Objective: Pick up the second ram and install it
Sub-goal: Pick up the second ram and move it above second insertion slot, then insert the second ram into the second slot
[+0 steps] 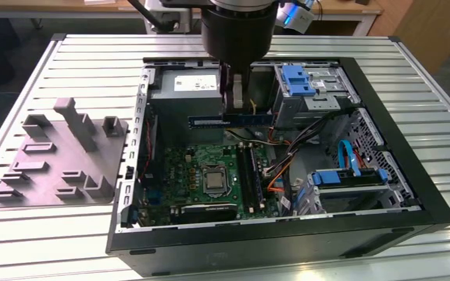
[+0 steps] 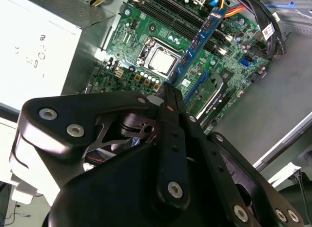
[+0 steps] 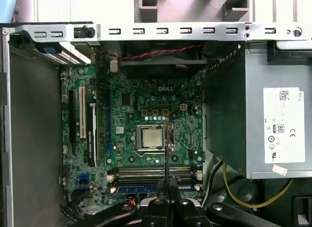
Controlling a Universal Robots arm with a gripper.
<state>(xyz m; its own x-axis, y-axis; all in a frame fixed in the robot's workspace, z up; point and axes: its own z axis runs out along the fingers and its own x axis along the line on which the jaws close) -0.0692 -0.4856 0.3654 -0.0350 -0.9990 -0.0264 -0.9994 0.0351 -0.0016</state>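
One pair of jaws [image 1: 231, 116] pinches the second ram [image 1: 250, 119], held level at the centre of the exterior view, above the one motherboard [image 1: 184, 170] inside the single open computer case [image 1: 287, 246]. One grey moulded holder [image 1: 61, 170] lies on the slatted surface [image 1: 412, 52], frame left.

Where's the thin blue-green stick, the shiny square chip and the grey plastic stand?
thin bluish-green ram stick [image 1: 205, 121], exterior view, its flat side.
shiny silver square chip [image 1: 213, 180], exterior view, its middle.
grey plastic stand [image 1: 51, 155], exterior view, its flat base.
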